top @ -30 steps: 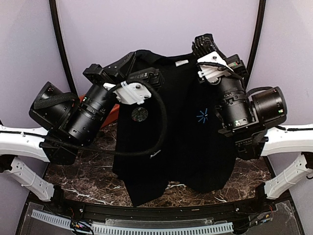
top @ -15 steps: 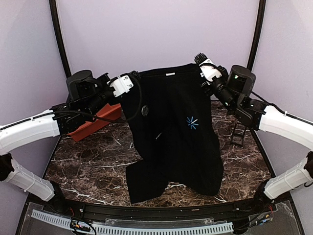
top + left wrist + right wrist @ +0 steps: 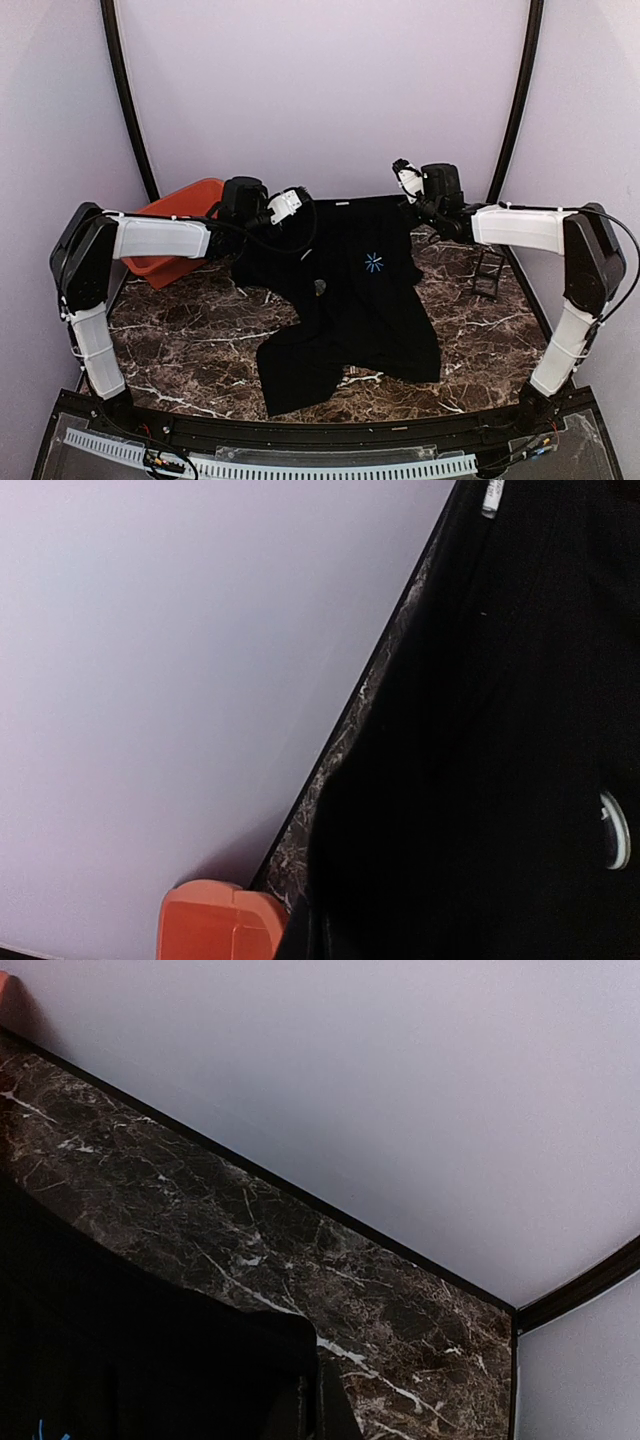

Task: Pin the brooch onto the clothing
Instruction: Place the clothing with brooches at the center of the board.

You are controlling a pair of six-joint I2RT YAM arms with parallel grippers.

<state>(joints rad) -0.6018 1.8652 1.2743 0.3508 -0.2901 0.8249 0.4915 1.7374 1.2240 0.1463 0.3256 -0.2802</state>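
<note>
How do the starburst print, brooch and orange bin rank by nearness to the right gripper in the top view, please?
From the right gripper:
1. starburst print, mid-chest on the shirt
2. brooch, left of the print
3. orange bin, far left

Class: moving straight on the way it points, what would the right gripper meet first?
The right gripper would probably meet the back wall first, past a bare strip of table; depth is unclear.

Black T-shirt (image 3: 150, 1360) on marble table (image 3: 330, 1260)
</note>
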